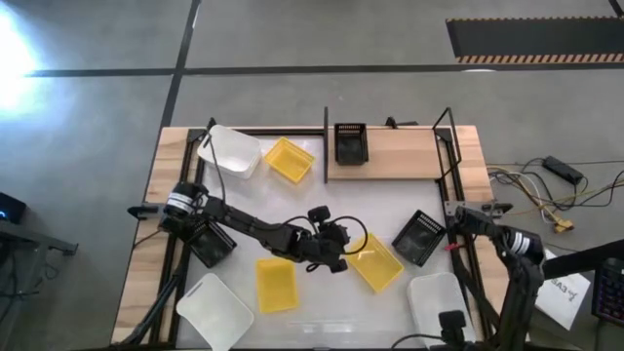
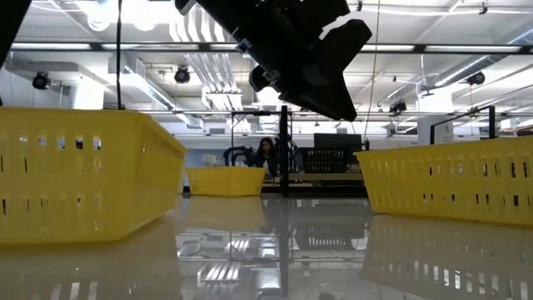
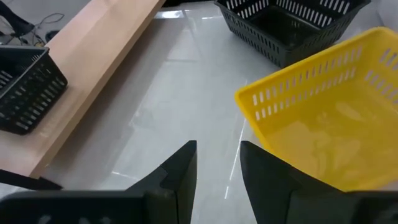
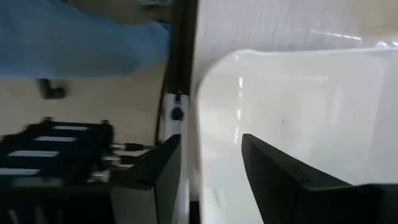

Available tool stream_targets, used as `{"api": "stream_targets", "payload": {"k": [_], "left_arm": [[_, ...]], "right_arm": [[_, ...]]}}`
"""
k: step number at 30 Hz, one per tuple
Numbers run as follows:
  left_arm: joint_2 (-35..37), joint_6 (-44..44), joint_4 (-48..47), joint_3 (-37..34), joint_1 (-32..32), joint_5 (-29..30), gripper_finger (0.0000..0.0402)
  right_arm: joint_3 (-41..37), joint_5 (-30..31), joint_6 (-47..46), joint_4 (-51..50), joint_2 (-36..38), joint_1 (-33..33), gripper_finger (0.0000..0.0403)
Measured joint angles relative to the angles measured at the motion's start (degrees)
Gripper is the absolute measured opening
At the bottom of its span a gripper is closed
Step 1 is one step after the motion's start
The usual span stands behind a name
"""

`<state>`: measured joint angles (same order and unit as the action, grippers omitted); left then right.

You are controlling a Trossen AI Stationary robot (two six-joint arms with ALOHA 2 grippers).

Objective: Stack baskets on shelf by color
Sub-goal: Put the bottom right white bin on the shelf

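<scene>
My left gripper (image 1: 340,257) (image 3: 217,152) hangs open above the table's middle. Its fingers stand just beside the corner of a yellow basket (image 1: 376,263) (image 3: 329,118) and touch nothing. A black basket (image 1: 421,237) (image 3: 292,25) sits just beyond that one. The shelf (image 1: 400,153) (image 3: 93,68) lies along the far edge, with one black basket (image 1: 351,143) standing on it. Other baskets rest on the tabletop: yellow (image 1: 275,284), yellow (image 1: 290,159), white (image 1: 230,151), white (image 1: 216,310), white (image 1: 439,302), and black (image 1: 210,244) under the left arm. My right gripper (image 1: 450,346) (image 4: 211,155) is closing at the right edge.
In the low view the left gripper (image 2: 321,75) hangs between two yellow baskets (image 2: 83,175) (image 2: 450,183). Thin black rods (image 1: 326,136) (image 1: 444,132) stand at the shelf's ends. Bare white tabletop (image 3: 174,106) lies between the gripper and the shelf. Cables (image 1: 536,190) lie off the right side.
</scene>
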<state>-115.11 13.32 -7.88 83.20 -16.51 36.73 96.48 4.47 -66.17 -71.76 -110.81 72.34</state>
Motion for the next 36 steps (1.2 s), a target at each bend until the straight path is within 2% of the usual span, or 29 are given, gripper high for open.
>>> {"api": "stream_targets", "payload": {"k": [4,11,15,22,27,32,36], "left_arm": [[0.0,0.0,0.1,0.0,-0.4,0.0,0.0107],[0.0,0.1,0.4,-0.1,-0.9,0.0,0.0107],[0.0,0.0,1.5,0.0,-2.2,0.0,0.0107],[0.0,-0.2,3.0,1.1,-5.6,0.2,0.0107],[0.0,-0.2,3.3,1.4,-7.5,2.8,0.0107],[0.0,-0.2,3.4,1.4,-8.8,5.6,0.0107],[0.2,-0.2,3.4,2.2,-9.8,5.8,0.0107]], "right_arm": [[-1.4,0.0,0.8,0.1,-0.8,-0.1,0.0119],[-4.2,0.2,-0.7,0.3,0.1,-0.1,0.0018],[-2.7,1.1,0.2,0.2,0.0,-0.2,0.0010],[4.2,5.6,0.3,-0.3,0.6,-0.3,0.0009],[10.3,6.0,1.5,-0.7,0.9,-0.5,0.0009],[17.0,8.3,1.7,-4.5,0.9,-0.6,0.0009],[21.4,12.5,4.8,-8.0,1.0,-0.8,0.0008]]}}
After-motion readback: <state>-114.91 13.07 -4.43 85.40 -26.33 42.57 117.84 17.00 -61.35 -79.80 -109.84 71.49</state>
